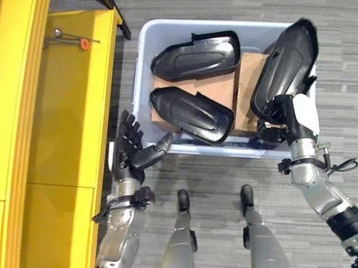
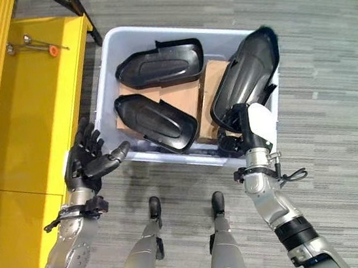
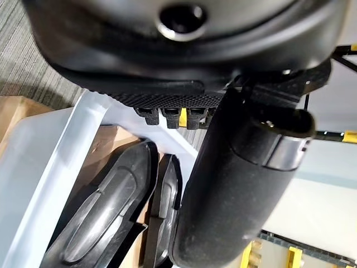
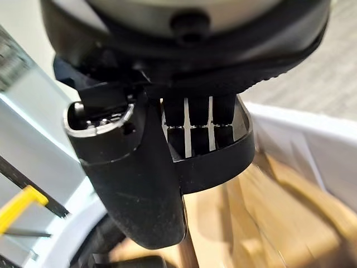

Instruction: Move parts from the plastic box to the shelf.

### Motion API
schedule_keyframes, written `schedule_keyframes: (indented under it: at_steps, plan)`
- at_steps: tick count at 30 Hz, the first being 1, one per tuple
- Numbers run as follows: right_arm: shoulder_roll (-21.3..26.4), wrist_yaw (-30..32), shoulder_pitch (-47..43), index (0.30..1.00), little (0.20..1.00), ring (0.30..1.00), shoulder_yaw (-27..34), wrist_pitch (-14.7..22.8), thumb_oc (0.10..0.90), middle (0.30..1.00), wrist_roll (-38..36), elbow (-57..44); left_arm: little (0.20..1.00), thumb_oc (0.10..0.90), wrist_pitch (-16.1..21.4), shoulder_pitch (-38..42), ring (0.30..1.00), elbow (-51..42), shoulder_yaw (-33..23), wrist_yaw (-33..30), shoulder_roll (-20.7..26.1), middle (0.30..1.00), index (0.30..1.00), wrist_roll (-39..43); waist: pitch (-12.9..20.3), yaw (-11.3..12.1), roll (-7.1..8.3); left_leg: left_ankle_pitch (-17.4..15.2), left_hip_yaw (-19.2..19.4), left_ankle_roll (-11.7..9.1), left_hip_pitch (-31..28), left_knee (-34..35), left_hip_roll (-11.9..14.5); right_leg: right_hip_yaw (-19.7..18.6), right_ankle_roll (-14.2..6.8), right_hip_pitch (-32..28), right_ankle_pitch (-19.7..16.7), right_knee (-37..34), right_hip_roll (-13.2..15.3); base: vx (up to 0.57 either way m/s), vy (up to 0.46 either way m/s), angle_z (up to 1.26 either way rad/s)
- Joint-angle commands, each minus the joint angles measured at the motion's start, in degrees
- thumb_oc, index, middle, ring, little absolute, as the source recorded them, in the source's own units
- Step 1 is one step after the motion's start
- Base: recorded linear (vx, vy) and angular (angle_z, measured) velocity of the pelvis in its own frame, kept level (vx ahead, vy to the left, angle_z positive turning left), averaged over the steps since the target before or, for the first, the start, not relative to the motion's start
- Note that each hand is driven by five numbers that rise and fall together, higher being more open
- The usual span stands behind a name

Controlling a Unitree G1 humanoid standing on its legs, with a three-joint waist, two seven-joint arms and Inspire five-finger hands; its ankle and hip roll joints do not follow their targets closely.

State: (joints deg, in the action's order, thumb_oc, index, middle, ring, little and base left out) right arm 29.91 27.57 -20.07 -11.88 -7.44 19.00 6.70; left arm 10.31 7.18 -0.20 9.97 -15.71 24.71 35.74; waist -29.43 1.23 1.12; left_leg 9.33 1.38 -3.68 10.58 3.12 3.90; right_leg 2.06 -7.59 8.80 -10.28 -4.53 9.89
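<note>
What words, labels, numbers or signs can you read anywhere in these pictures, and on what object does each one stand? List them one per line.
None can be read.
Plastic box: plain walls, no label.
Black parts, including the one in the right hand: no print seen.
Cardboard in the box: bare.
Yellow shelf: no sign or number.
Left hand, open beside the box: no marking legible.
</note>
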Motion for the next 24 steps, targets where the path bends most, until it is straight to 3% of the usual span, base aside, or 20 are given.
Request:
schedule_keyframes:
  at_steps: [1, 10, 24]
  plan:
    - [1.92, 2.63, -1.66, 0.3, 0.3, 0.3, 2.49, 6.06, 0.4, 0.3, 4.22, -3.79, 1.0, 0.9, 4.55, -0.25, 1.0, -3.11, -0.66, 2.48, 2.52, 1.0, 1.0, -1.06, 11.57, -0.2, 1.87, -4.61, -0.02, 0.69, 0.52, -1.85, 1.15, 0.2, -1.71, 0.02, 4.8, 3.54, 2.6, 0.08, -0.01, -0.09]
    - [4.95, -2.98, 0.66, 0.3, 0.3, 0.3, 3.18, 10.13, 0.4, 0.3, 7.31, -12.02, 1.0, 0.9, 3.43, -5.67, 1.0, -0.63, -4.29, 5.14, 0.74, 1.0, 1.0, -2.3, 20.33, -0.52, 2.85, -4.63, 1.16, 0.5, -6.69, 1.06, 2.09, -0.57, -2.3, -5.21, 4.52, 1.99, 1.85, 0.09, -0.008, -0.07]
    - [8.01, -7.92, -6.93, 0.3, 0.3, 0.3, -2.99, 11.38, 0.4, 0.3, 6.69, -10.34, 1.0, 0.9, 3.19, -7.16, 1.0, 1.32, -4.05, 6.33, -1.01, 1.0, 1.0, -2.18, 25.51, 0.6, 3.01, -4.29, 0.43, -0.06, -8.78, 1.88, 2.74, 0.7, -2.21, -8.11, 5.59, 2.2, 1.43, 0.01, -0.007, -0.01]
